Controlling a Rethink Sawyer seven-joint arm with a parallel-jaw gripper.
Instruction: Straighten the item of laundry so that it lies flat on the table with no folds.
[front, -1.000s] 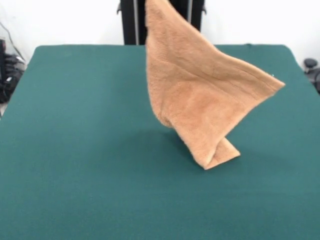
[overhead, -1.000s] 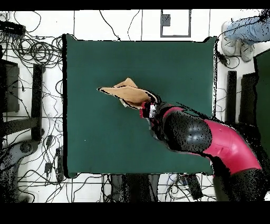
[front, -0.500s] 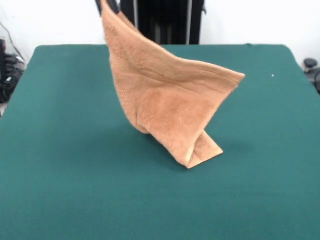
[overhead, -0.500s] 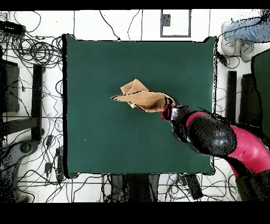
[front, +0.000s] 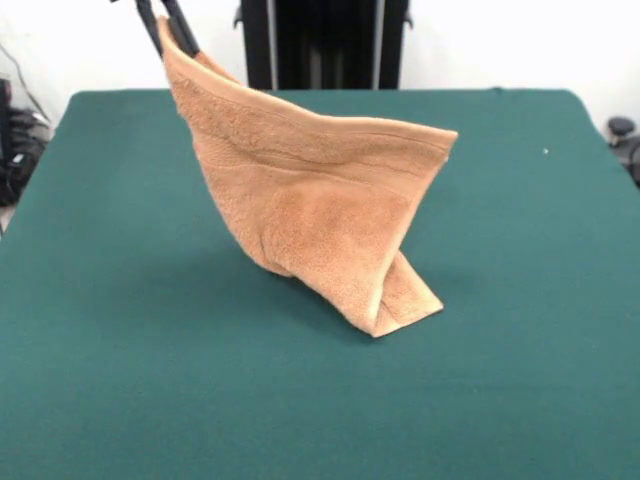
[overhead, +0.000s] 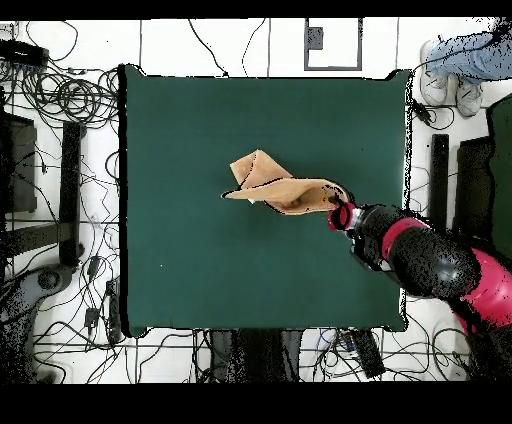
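Observation:
The orange-tan terry towel (front: 315, 205) hangs by one top corner from my gripper (front: 166, 22), whose dark fingers are shut on that corner at the upper left of the front view. The towel spreads out to the right with a woven band across its upper part. Its lowest corner (front: 400, 310) rests folded on the dark green table (front: 120, 350). In the overhead view the towel (overhead: 275, 185) lies stretched towards the right of the table's middle, and my gripper (overhead: 338, 200) holds its right end, with the red and black arm behind it.
Cables and stands crowd the floor on the left of the table (overhead: 60, 150) in the overhead view. A person's legs and shoes (overhead: 455, 60) show at the top right corner, off the table.
My gripper has carried the held corner leftwards in the front view and slightly lower. The towel has spread wider, and its bottom corner has stayed on the table.

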